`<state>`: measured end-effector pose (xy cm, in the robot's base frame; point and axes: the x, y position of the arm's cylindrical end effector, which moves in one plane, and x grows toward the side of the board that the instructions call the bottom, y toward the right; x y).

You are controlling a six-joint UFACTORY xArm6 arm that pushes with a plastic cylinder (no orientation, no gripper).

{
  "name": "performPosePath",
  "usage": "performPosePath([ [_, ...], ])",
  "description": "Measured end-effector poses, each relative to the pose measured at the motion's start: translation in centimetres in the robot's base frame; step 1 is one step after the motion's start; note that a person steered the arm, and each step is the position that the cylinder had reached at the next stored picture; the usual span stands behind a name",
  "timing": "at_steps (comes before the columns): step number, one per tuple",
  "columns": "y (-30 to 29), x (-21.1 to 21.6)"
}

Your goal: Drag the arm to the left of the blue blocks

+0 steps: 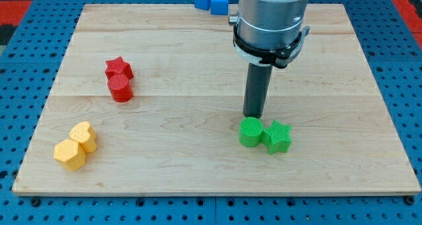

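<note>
Two blue blocks (210, 0) sit side by side at the view's top edge of the wooden board, partly cut off; their shapes are hard to make out. My dark rod comes down from the grey arm body (271, 17), and my tip (253, 115) rests on the board just above the green cylinder (250, 132). The tip is well below the blue blocks and a little to their right.
A green star block (278, 136) touches the green cylinder on its right. A red star (119, 68) and a red cylinder (120, 89) stand at the left. A yellow heart (84, 135) and a yellow hexagon (70, 154) lie at the lower left. The wooden board (184, 152) lies on a blue pegboard.
</note>
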<state>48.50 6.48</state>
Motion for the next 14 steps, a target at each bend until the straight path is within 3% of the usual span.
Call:
performPosePath([
  [1,0.0,0.0],
  [4,-9.1,1.8],
  [8,-8.8,5.0],
  [11,-11.7,3.5],
  [14,-9.7,-4.2],
])
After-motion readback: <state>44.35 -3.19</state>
